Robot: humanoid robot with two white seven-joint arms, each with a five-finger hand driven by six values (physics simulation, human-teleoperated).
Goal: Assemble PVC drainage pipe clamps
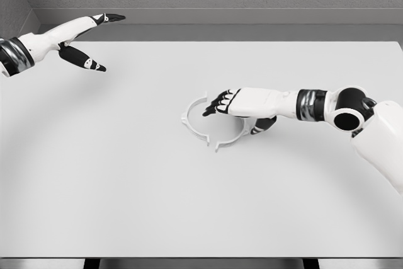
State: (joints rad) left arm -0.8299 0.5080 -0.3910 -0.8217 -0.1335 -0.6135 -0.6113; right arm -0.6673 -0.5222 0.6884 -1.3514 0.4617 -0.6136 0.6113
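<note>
The pipe clamp (pixel 204 127) lies near the middle of the white table (pixel 126 187), two curved halves meeting in a ring — and we're right over it. Our right hand (pixel 242 106) hovers above its far right side, fingers loosely curled, thumb tucked below, grasping nothing we can see. Looks like the closing step: next we need to press the halves together. Left hand (pixel 79 42) is spread wide, well away.

Bright, even, sharp render; shadows soft and faint.

White arms (pixel 277 102) with black-and-silver joint bands, and each hand (pixel 223 102) black-fingered.
</note>
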